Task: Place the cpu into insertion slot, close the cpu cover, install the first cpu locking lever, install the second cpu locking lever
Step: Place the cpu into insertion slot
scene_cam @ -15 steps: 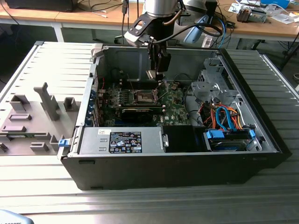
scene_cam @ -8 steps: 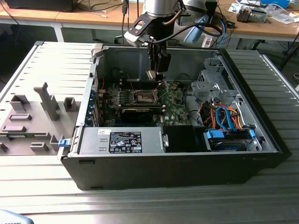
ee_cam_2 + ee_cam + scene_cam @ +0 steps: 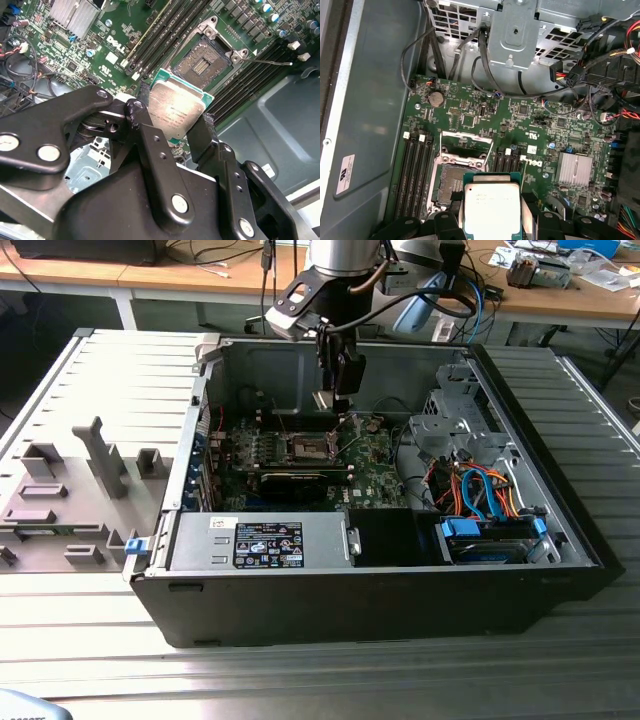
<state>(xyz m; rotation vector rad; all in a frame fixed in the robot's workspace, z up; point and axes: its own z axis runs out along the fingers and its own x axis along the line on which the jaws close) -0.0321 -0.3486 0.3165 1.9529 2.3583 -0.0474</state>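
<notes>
1. cpu (image 3: 175, 112) (image 3: 491, 210): clamped by two opposite edges in the end effector (image 3: 172, 122), silvery top turned towards both wrist cameras, green rim showing around it
2. End effector closed down to the chip's width, black fingers (image 3: 199, 134) pressing on either side; in the exterior view, lowered into the open computer case (image 3: 400, 610)
3. Just past the chip, the insertion slot (image 3: 202, 62) (image 3: 452, 182): bare, dark pin field exposed inside its silvery rim, chip held above the board and not seated
4. At the slot's far edge in the first wrist view, the cpu cover (image 3: 467, 145), swung up and open
5. Thin wire lever (image 3: 270, 62) sticking out from a slot corner
6. Around the slot, the green circuit board (image 3: 470, 107), with long black memory slots (image 3: 415, 170) alongside and a finned heat sink (image 3: 575, 167) further off
7. Outermost, the case lying on its side on the ribbed metal bench (image 3: 300, 680)
</notes>
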